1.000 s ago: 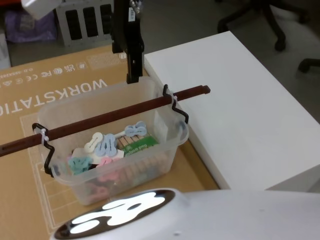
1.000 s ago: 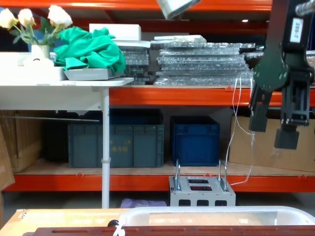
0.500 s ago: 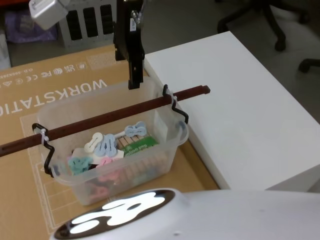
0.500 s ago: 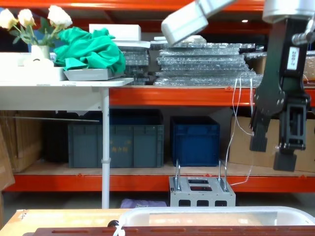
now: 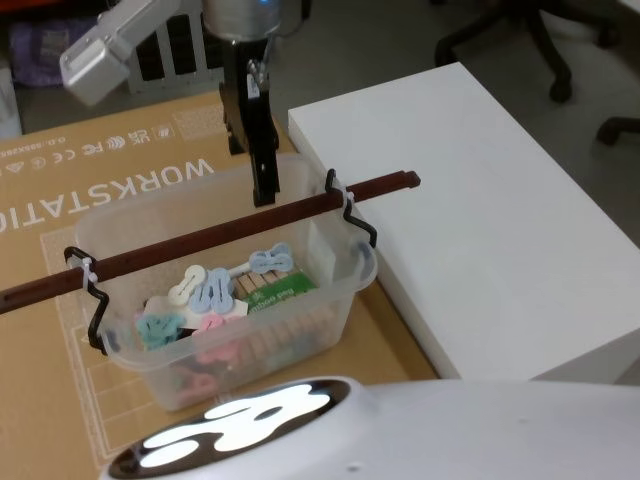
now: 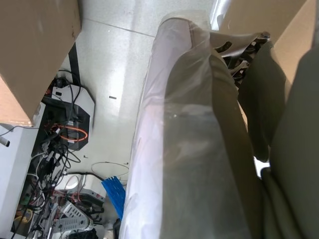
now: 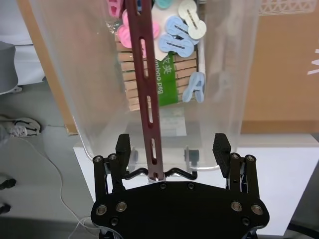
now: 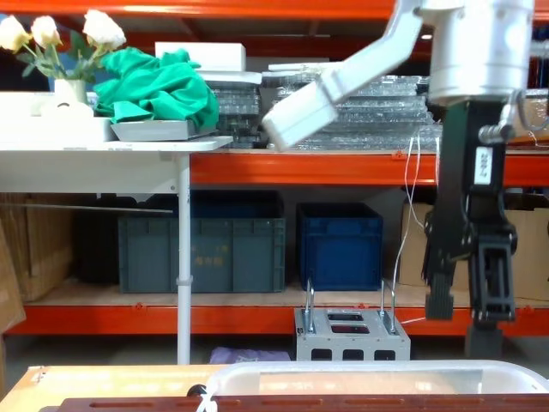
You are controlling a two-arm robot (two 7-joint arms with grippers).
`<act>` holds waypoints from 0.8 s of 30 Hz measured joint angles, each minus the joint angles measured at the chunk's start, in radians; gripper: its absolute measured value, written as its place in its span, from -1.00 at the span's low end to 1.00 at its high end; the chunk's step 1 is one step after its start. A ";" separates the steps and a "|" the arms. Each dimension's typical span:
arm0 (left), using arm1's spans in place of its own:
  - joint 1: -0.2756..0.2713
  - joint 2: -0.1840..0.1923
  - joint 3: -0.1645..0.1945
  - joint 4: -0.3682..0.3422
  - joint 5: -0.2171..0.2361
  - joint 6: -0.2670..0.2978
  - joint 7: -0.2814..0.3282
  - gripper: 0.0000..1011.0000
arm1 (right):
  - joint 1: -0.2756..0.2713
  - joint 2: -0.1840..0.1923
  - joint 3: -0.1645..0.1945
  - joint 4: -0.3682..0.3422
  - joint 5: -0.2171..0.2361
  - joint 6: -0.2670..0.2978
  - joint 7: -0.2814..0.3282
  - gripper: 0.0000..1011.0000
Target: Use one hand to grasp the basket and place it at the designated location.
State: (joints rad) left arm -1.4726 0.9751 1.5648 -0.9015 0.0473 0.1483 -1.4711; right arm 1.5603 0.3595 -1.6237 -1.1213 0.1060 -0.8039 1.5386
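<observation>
A white worktop [image 5: 480,200] filled the right of the scene, with a flat brown cardboard sheet [image 5: 60,210] to its left. The clear plastic basket [image 5: 300,330] sat on the cardboard, close to the worktop's edge, exactly where it had been a second earlier. Its long reddish-brown wooden bar [image 5: 200,240] lay across the rim, running left to right.

The right tool [image 5: 263,190] had dropped steadily over that second, from above the far rim to just above the bar. Its fingers [image 7: 123,147] were apart, one on each side of the bar, and not yet touching it.

The approach looked nearly finished, so closing on the bar seemed the next step. Pastel clips [image 5: 215,290] lay inside the basket.
</observation>
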 joint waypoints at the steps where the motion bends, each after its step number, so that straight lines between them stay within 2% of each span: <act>1: 0.000 0.000 0.000 0.000 0.000 0.000 0.000 -1.00 | -0.002 -0.006 -0.003 0.002 0.002 -0.002 0.002 0.98; 6: 0.000 0.000 0.000 0.000 0.000 0.000 0.000 -1.00 | -0.009 -0.029 -0.015 -0.013 0.015 -0.014 0.011 0.98; 14: 0.000 0.000 0.000 0.000 0.000 0.000 0.000 -1.00 | -0.004 -0.045 -0.029 -0.051 0.027 -0.019 0.015 0.98; 19: 0.000 0.000 0.000 0.000 0.000 0.000 0.000 -1.00 | -0.004 -0.058 -0.037 -0.047 0.032 -0.019 0.014 0.98; 24: 0.000 0.000 0.000 0.000 0.000 0.000 0.000 -1.00 | -0.019 -0.086 -0.049 -0.009 0.044 -0.036 0.014 0.98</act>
State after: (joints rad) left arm -1.4726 0.9752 1.5648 -0.9015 0.0473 0.1483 -1.4711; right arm 1.5416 0.2735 -1.6728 -1.1300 0.1497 -0.8395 1.5529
